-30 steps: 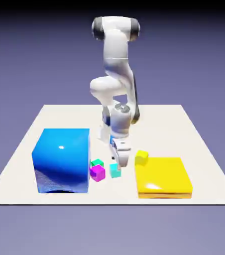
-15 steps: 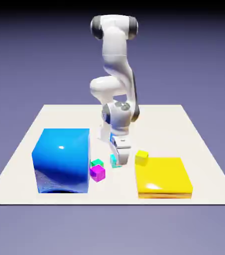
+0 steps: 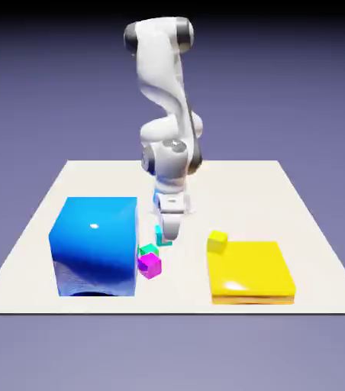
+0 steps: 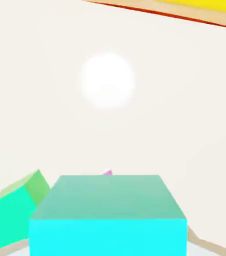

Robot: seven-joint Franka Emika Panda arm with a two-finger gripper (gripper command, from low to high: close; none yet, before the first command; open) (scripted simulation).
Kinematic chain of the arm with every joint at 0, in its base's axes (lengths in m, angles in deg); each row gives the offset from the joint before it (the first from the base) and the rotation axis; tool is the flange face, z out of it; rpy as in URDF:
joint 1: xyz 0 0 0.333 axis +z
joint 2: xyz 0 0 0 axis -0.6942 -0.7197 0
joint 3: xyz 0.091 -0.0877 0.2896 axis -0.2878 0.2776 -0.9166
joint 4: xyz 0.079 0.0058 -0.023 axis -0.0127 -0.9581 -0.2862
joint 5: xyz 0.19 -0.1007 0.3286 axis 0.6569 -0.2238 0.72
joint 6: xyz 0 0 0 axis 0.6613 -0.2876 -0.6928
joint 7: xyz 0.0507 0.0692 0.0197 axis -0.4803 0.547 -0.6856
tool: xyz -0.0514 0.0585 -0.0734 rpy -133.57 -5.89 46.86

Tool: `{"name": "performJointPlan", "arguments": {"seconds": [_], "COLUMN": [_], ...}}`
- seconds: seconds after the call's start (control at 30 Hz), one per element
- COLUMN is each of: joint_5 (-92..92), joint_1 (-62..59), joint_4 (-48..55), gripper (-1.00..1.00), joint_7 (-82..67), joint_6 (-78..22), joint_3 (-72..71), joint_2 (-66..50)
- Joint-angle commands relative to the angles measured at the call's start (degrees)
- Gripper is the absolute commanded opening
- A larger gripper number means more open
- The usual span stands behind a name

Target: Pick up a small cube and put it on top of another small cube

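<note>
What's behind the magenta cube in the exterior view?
The green cube, its upper part showing past the magenta cube. Its lower part is covered, so whether the two touch can't be told.

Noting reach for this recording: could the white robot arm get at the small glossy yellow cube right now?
Probably not yet: its gripper is taken up by the small cyan cube, though nothing visible blocks the small yellow cube from above.
</note>
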Motion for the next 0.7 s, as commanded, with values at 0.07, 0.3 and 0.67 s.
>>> {"name": "performJointPlan", "arguments": {"seconds": [0.07, 0.3, 0.67], "joint_5": [-2.53, -3.66, 23.73], "joint_1": [4.17, 9.16, -1.76], "joint_4": [0.94, 2.2, 1.25], "gripper": [-1.0, -1.0, -1.0], "joint_7": [1.42, 1.72, -17.45], "joint_6": [-2.42, -4.85, 7.76], "joint_3": [6.24, 13.75, -2.19], "joint_2": [2.25, 4.02, -11.99]}}
